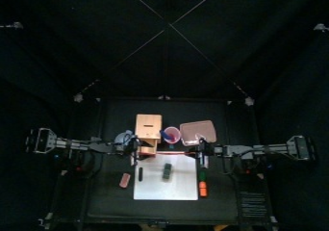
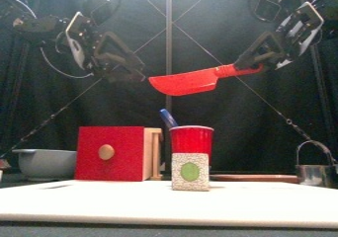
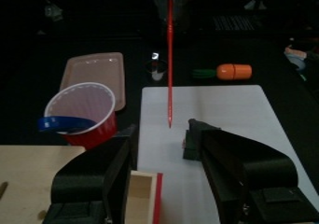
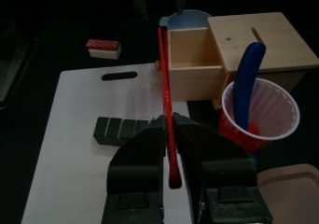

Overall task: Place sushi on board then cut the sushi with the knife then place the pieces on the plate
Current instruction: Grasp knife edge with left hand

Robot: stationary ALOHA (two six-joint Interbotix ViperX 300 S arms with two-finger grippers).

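Red knife (image 2: pixel 192 80), blue knife (image 2: pixel 166 117), red cup (image 2: pixel 192 139), white board (image 1: pixel 167 185), dark green sushi (image 4: pixel 121 128), pink tray (image 1: pixel 197 131).

Sushi (image 4: pixel 121 128) on board (image 4: pixel 77 125), box (image 4: pixel 237 50) and cup (image 4: pixel 277 114) behind

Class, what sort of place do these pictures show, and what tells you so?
Probably a robot test booth staged as a toy kitchen: black curtains, white cutting board, red toy knife in the right gripper.

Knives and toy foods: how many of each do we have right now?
Knives: 2, red knife in the right tool, blue knife in the red cup.
Toy foods: 3, sushi roll, carrot, red-and-white piece.
Total: 5.
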